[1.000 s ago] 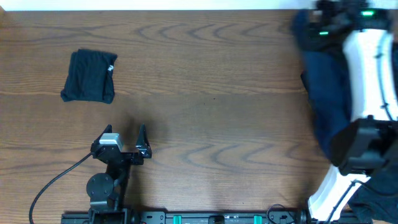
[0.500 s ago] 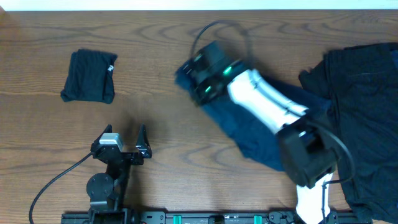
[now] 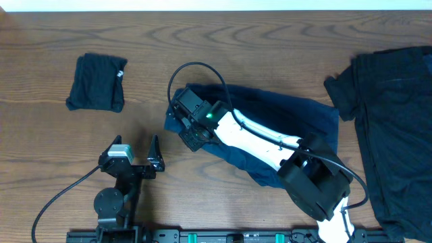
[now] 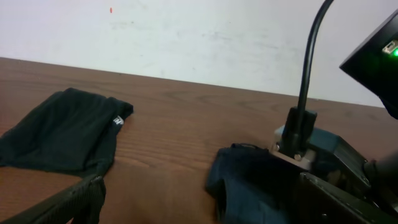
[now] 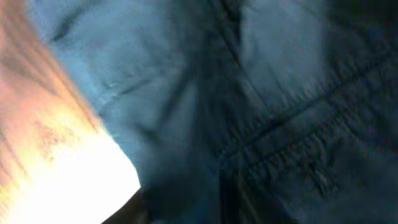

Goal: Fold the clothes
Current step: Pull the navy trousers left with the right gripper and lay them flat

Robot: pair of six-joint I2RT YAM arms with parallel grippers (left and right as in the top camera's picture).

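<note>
Overhead, the navy shorts [image 3: 297, 111] are seen sprawled mid-table [image 3: 256, 40], their left end under the right gripper [image 3: 179, 125]. Its jaws cannot be judged from the blurred wrist view. The left gripper [image 3: 154, 156] is parked open, empty. Light, limp cloth is expected, best pinched at the firmer waistband seam.

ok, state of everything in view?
Black piece: folded, lying flat, top left.
Shorts: unfolded, rumpled, in the centre.
Black pile: unfolded, heaped at the right edge.
Left claw: open, empty, clear of the clothes.
Right claw: down on the shorts' left end; can't tell whether it's open or shut.
</note>
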